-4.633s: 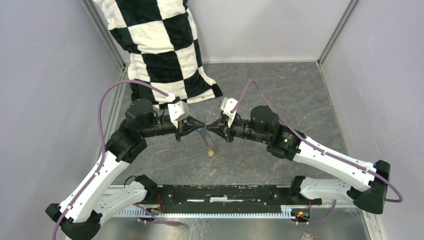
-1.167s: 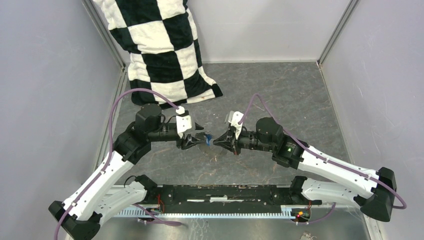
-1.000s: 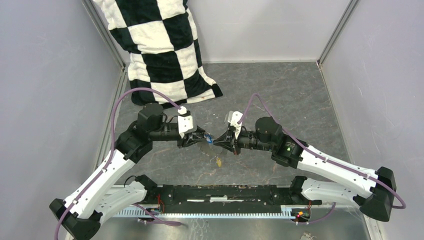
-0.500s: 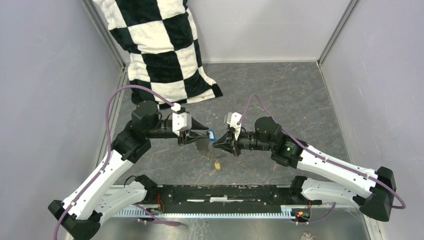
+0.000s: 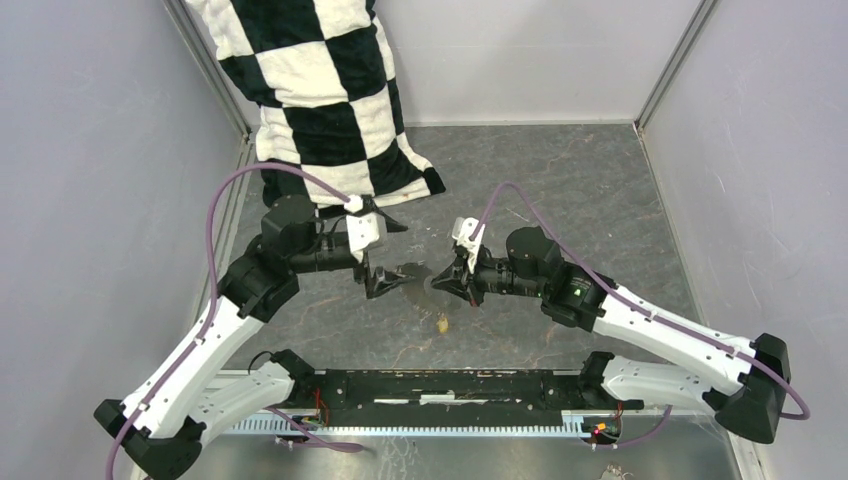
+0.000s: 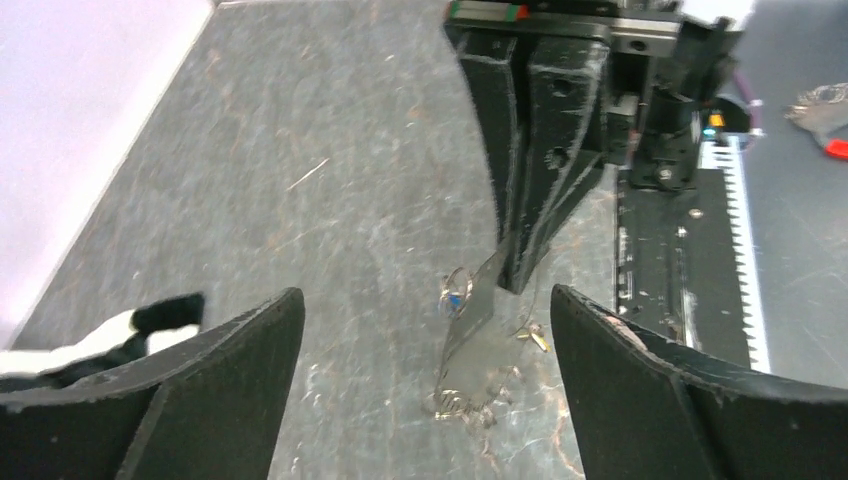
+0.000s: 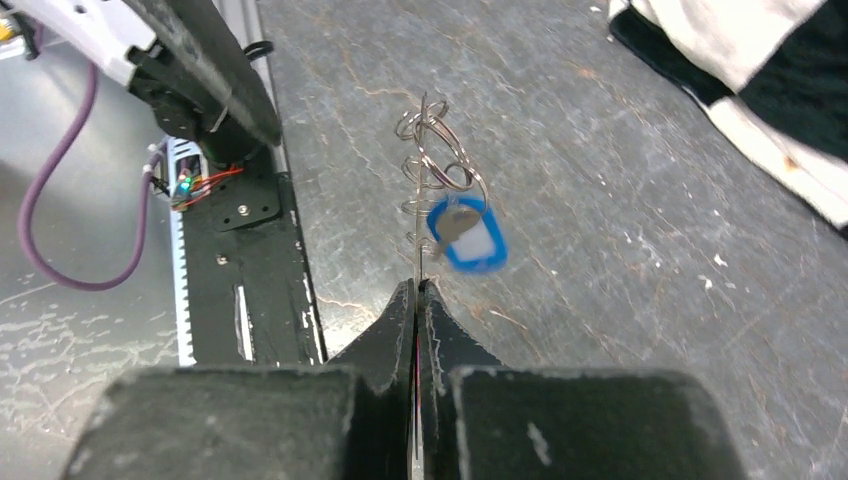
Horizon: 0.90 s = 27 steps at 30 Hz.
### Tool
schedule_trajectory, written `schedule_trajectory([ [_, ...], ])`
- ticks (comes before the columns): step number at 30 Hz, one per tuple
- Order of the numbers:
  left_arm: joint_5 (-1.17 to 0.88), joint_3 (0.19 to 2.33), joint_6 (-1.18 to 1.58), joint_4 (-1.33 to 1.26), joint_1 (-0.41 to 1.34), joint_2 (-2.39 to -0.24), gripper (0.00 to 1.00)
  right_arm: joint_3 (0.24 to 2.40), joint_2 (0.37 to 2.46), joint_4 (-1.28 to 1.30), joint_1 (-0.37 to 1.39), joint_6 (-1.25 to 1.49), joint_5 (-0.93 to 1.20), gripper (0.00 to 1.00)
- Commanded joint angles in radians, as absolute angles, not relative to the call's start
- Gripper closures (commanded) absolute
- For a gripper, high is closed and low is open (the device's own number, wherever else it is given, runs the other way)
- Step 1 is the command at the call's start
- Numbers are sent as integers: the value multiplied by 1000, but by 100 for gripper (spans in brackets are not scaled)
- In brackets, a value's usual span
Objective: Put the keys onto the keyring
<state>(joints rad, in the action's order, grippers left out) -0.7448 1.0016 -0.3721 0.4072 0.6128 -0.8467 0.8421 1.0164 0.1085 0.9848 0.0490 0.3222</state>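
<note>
My right gripper [image 5: 432,280] is shut on the thin wire of the keyring [image 7: 424,160], which stands out past its fingertips [image 7: 405,300]. A blue-headed key [image 7: 468,240] hangs on that wire just ahead of the shut jaws. In the left wrist view the keyring [image 6: 470,325] dangles as a blurred grey loop under the right gripper [image 6: 518,280], with the blue key [image 6: 455,296] at its left. A yellow-headed key [image 5: 441,322] shows at the loop's lower end. My left gripper [image 5: 385,258] stands wide open to the left of the ring, holding nothing.
A black-and-white checkered cloth [image 5: 320,100] lies at the back left, partly up the wall. The grey floor [image 5: 560,190] is enclosed by pale walls. The black base rail [image 5: 450,390] runs along the near edge.
My left gripper has opened and let go of the blue key. The blue key now hangs on the ring, which the right gripper still holds.
</note>
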Motion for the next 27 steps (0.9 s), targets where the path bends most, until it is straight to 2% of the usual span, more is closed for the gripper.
schedule_trajectory([
  [1, -483, 1114, -362, 516, 606, -929, 0, 867, 1026, 89, 913, 109, 322, 99],
  [5, -272, 1187, -320, 620, 578, -1017, 0, 801, 1032, 33, 798, 198, 420, 99],
  [8, -200, 1250, -322, 725, 522, -1084, 0, 768, 1034, 16, 741, 227, 443, 100],
  [12, -264, 1316, -313, 785, 368, -1138, 0, 731, 1023, 6, 733, 255, 447, 99],
  [18, -360, 1350, -298, 829, 203, -1193, 0, 596, 1048, -172, 676, 324, 533, 100],
  [27, -357, 1136, -321, 655, 119, -1161, 0, 505, 1230, -391, 506, 281, 572, 100],
])
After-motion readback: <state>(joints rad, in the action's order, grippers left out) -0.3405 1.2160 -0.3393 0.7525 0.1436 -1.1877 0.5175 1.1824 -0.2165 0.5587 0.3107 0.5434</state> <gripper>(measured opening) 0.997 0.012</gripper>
